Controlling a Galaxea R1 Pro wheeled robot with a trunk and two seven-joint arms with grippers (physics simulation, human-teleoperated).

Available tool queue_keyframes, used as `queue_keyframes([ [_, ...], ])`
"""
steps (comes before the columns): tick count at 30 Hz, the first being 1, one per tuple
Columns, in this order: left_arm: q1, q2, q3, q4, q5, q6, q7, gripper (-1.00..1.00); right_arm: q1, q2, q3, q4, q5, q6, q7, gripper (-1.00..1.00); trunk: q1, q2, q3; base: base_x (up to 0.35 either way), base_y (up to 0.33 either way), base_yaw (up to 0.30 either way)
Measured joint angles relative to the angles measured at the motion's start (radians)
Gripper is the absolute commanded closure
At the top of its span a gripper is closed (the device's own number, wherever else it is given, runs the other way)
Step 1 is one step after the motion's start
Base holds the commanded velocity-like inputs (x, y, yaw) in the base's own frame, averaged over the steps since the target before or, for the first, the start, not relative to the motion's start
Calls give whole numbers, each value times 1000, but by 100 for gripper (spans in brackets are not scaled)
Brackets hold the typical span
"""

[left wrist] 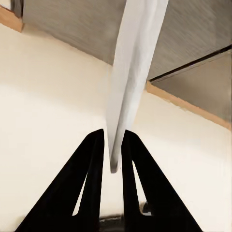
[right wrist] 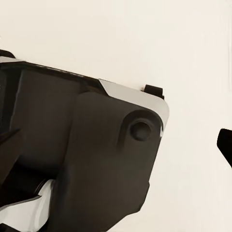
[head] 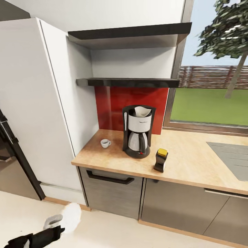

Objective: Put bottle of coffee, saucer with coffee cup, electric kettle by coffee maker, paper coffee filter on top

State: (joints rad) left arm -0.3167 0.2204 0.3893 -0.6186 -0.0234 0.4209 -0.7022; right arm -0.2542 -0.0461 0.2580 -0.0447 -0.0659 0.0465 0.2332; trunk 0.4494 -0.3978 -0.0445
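The coffee maker (head: 138, 131) stands upright on the wooden counter (head: 193, 162), close to the red backsplash (head: 113, 103), with a white paper coffee filter (head: 142, 111) sitting in its top. At its 9 o'clock, a little apart, a small white coffee cup (head: 105, 143) rests directly on the counter. At the coffee maker's 4 o'clock, near the counter's front edge, stands the dark bottle of coffee (head: 161, 160) with a yellow cap, upright. Two dark shelves (head: 128, 82) hang above the backsplash. A grey inset panel (head: 231, 158) lies in the counter at far 3 o'clock, under the window (head: 210, 69). Below the counter are grey cabinet fronts, one with a black drawer handle (head: 109, 177).

At the head view's 7 o'clock, low over the pale floor (head: 31, 213), the left hand (head: 60, 230) carries the white saucer (head: 69, 216). In the left wrist view the two black fingers (left wrist: 92, 183) are pressed against the saucer (left wrist: 130, 77), which is seen edge-on as a thin pale plate running away from the left hand (left wrist: 113, 145).

The right wrist view gives dark robot housing (right wrist: 82, 159) over pale floor; whether the right hand is spread or pressed together cannot be told.
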Motion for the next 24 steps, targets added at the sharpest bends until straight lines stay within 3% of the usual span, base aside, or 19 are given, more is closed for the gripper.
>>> queue_keyframes([
  [3,-58,3,-81,-74,-6,95,-93,100,0,-1,0,0,0,-39,1,-100,0,0,0,0,0,0],
  [6,-111,2,-132,-121,-10,187,-167,100,0,-2,0,1,0,-50,1,-100,0,0,0,0,0,0],
  [14,-284,-6,-254,-156,-8,354,-199,100,0,-9,-5,5,-2,-53,0,-100,0,0,0,0,0,0],
  [18,-384,-1,-292,-157,-5,481,-202,100,0,-11,-8,5,-3,-53,0,-100,0,0,0,0,0,0],
  [24,-487,0,-320,-157,-6,554,-221,100,0,-22,-10,5,-4,-53,-1,-100,0,0,0,0,0,0],
])
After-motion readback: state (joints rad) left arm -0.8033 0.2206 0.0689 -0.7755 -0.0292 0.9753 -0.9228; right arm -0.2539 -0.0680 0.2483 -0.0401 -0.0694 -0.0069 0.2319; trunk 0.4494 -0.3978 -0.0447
